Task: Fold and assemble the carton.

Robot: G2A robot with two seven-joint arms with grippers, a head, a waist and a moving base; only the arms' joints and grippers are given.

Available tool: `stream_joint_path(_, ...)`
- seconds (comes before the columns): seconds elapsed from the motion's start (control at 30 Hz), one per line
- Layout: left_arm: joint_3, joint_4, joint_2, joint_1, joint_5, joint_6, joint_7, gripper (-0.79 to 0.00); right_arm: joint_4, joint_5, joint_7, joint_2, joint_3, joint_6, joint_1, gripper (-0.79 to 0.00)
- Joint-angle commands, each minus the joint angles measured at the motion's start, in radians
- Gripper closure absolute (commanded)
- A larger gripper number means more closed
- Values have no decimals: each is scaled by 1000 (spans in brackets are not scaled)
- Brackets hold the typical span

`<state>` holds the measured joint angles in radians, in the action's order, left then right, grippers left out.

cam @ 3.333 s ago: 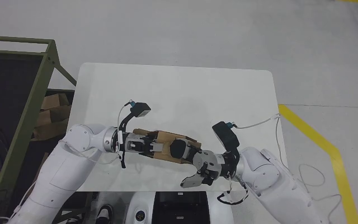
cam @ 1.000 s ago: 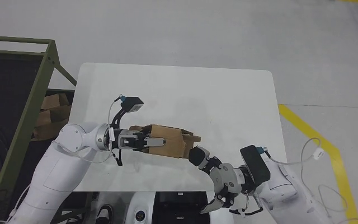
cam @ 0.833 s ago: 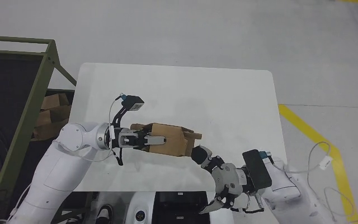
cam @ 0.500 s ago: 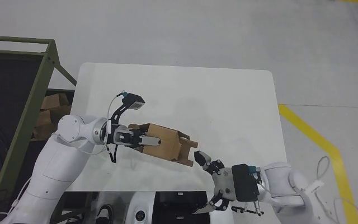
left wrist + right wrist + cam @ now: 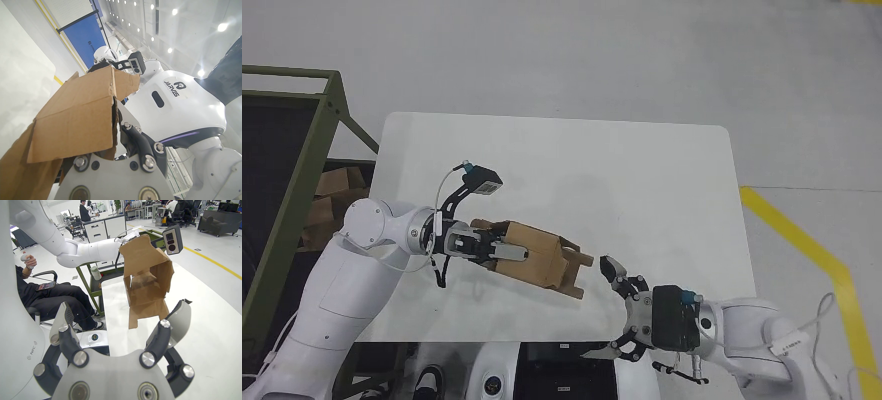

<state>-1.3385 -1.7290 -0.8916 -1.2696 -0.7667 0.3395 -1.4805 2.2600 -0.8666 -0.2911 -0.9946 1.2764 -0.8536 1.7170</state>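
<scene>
A brown carton (image 5: 537, 258) is held above the front of the white table (image 5: 642, 170), with my left gripper (image 5: 490, 249) shut on its left end. Its open end, flaps loose, points right toward my right gripper (image 5: 615, 306). That gripper is open and stands a short way off the carton, near the table's front edge. In the right wrist view the carton (image 5: 147, 275) faces me as a hollow tube, one flap hanging down, with my open right gripper (image 5: 122, 311) just short of that flap. The left wrist view has the carton (image 5: 75, 113) clamped in my left gripper (image 5: 115, 145).
A green metal rack (image 5: 312, 130) stands left of the table, with flat cardboard pieces (image 5: 337, 200) inside. A yellow line (image 5: 802, 250) runs across the floor on the right. The table's back and right parts are bare.
My right gripper has come off the carton's right end and drawn back toward the table's front edge. The left arm has raised the carton slightly and holds it about level.
</scene>
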Motion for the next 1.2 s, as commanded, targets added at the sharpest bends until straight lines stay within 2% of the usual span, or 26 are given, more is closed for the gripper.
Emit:
stream_joint_path(0.0, 0, 0, 0, 0, 0, 0, 0, 0, 0, 0, 0, 0, 0, 0, 0, -785)
stream_joint_path(0.1, 1, -1, 0, -1, 1, -3, 7, 0, 11, -28, 6, -1, -5, -2, -10, -785)
stream_joint_path(0.3, 6, -21, -2, -6, 16, -24, 40, 0, 88, -183, 4, 2, -5, 9, -6, -785)
stream_joint_path(0.57, 11, -24, -5, -1, 24, -35, 43, 0, 90, -358, 65, 2, -21, 29, -16, -785)
stream_joint_path(0.87, 12, -24, -5, -1, 26, -37, 45, 0, 90, -365, 68, 1, -26, 52, -12, -785)
stream_joint_path(1.03, 12, -24, -5, -1, 26, -37, 45, 0, 90, -444, 3, -2, -63, 109, -41, -785)
stream_joint_path(1.17, 12, -24, -5, -1, 26, -37, 45, 0, 90, -502, 1, -8, -100, 187, -61, -785)
